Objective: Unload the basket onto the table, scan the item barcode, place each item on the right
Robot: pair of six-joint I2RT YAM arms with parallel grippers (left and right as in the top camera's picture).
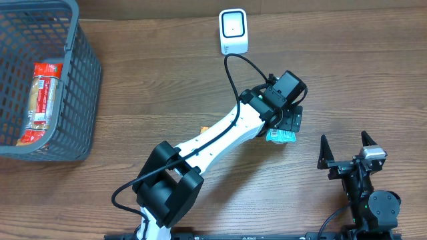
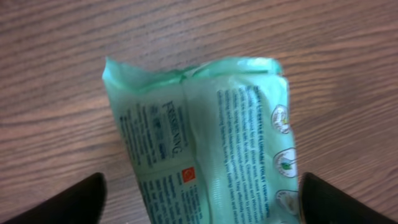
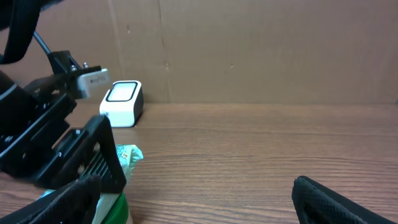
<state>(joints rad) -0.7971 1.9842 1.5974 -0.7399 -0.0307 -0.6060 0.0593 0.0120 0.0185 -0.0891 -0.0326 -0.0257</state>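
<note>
Bright and even from above in the overhead view, with only soft, short shadows on the wooden surface [image 1: 347, 80] beside the grey basket [image 1: 87, 87]. Mild white glare on the scanner [image 1: 233, 30] face. Soft throughout at the left wrist: print on the green packet [image 2: 205, 143] smeared, near-black fingertips [image 2: 68, 202] of the left tool [image 2: 199, 208] out of focus. Dimmer and warmer at the right wrist, with blurred foreground fingers [image 3: 342, 202] and a sharper cardboard wall [image 3: 261, 50].

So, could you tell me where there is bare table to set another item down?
Free: the wood between the basket and the left arm, and the far right area beside the scanner. Crowded: around the green packet, under the left gripper and close to the right gripper.
</note>
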